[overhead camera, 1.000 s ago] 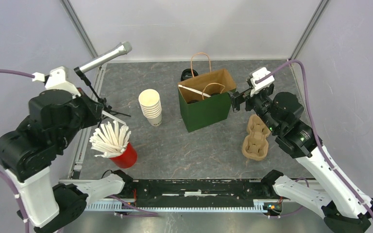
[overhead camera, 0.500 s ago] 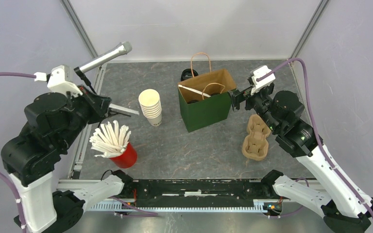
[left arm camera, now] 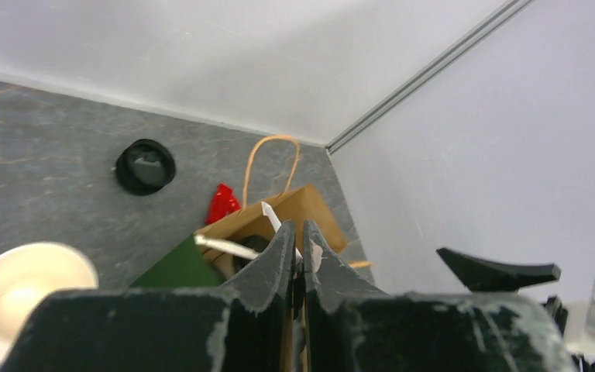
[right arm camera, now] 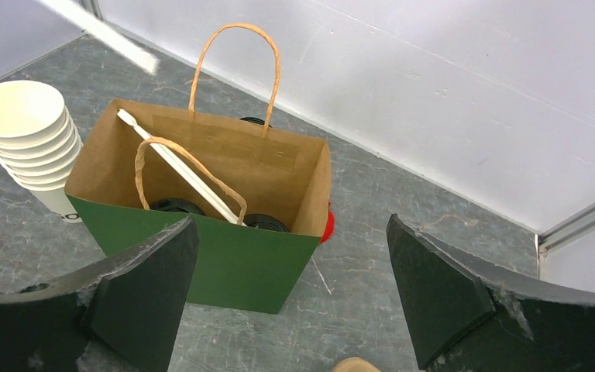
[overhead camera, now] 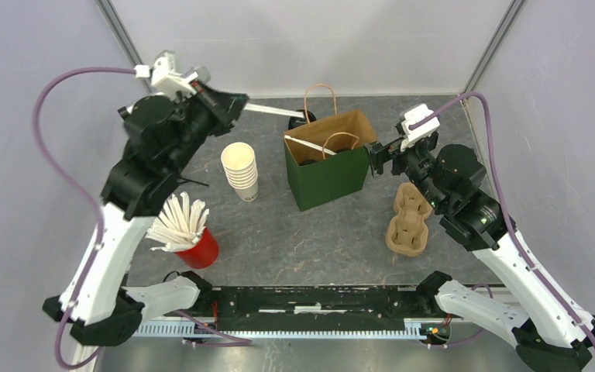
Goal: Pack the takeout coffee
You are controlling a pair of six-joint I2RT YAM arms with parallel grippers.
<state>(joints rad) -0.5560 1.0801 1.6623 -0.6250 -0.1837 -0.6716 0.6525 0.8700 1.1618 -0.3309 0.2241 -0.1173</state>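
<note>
Left gripper (overhead camera: 242,105) has swung from the red cup (overhead camera: 199,249) to 11 o'clock, pinching a white stick (overhead camera: 275,111). Right gripper (overhead camera: 373,161) is spread at 3 o'clock of the green bag (overhead camera: 325,182), which holds both takeout coffees (right arm camera: 175,204).

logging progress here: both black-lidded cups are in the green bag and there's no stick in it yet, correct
Not quite. A white stick already lies in the green bag, slanting above the two black-lidded cups; the right wrist view shows it. The cups are inside the bag, as you said.
</note>
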